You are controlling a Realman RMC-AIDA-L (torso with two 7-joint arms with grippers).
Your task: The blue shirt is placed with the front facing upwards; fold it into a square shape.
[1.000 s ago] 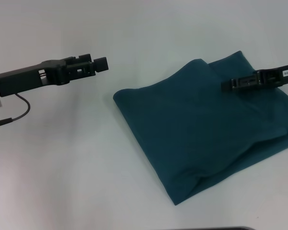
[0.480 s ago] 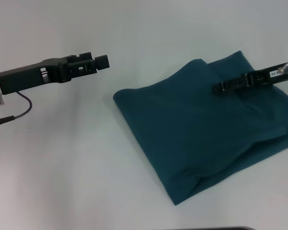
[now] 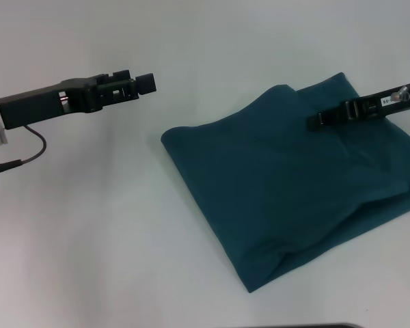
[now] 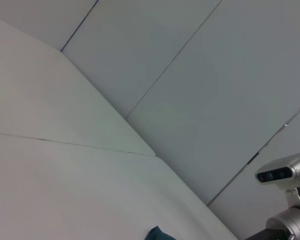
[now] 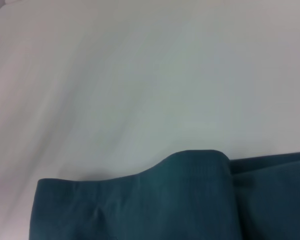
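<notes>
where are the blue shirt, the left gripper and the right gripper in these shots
blue shirt [image 3: 287, 198]: head view, middle of the folded cloth.
left gripper [image 3: 147, 81]: head view, tip of the black fingers, over bare table.
right gripper [image 3: 314, 121]: head view, finger tip above the shirt's far part.

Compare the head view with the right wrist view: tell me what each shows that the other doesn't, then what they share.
Only the head view shows both arms: the left gripper over bare table, off to the left of the cloth, and the right gripper over the far right part of the blue shirt, plus the whole folded, roughly square bundle. Only the right wrist view shows the far folded edge close up, with a rounded hump in the fabric. Both show the blue shirt lying on the white table.
</notes>
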